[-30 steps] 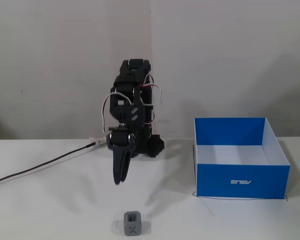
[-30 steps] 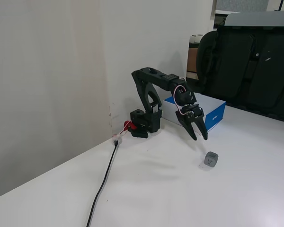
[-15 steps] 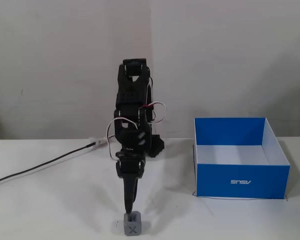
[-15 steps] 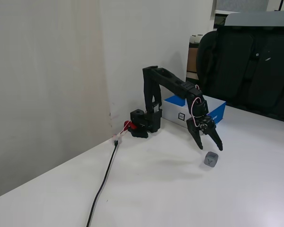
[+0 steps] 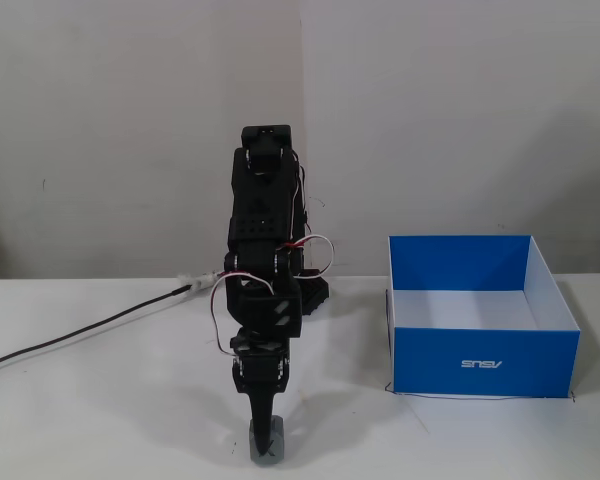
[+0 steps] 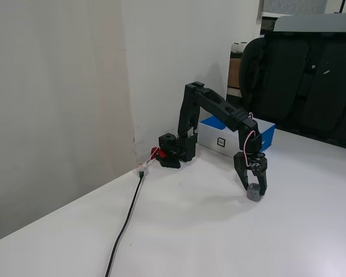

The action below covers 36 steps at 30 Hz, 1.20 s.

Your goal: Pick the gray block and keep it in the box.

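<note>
The gray block (image 5: 267,445) sits on the white table at the front, directly under the black arm. My gripper (image 5: 265,425) points straight down onto it. In the other fixed view the two fingers (image 6: 244,179) stand on either side of the gray block (image 6: 254,193) and touch its sides, so my gripper (image 6: 254,188) is shut on it while it rests on the table. The blue box (image 5: 485,360), white inside with upside-down "ASUS" lettering, stands open to the right of the arm, and shows behind the arm in the other fixed view (image 6: 268,134).
A black cable (image 5: 80,333) runs from the arm's base (image 5: 310,295) across the table to the left edge. A white wall stands close behind the arm. A black office chair (image 6: 305,75) stands beyond the table.
</note>
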Motion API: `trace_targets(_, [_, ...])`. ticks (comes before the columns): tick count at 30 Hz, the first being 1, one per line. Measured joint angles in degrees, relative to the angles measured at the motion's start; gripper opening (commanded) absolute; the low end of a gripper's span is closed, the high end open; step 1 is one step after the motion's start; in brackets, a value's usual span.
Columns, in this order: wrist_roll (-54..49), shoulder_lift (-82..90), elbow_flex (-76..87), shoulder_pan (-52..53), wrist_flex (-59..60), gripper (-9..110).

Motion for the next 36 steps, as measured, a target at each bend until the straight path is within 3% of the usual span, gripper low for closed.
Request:
trace_targets(9, [-0.09, 1.23, -0.79, 0.0, 6.86, 0])
trace_targets(18, [0.18, 26.63, -0.79, -4.92, 19.69, 0])
trace_targets(28, [0.18, 45.62, -0.53, -23.38, 22.41, 0])
trace_targets(36, [1.76, 63.19, 12.13, -44.56, 17.84, 0])
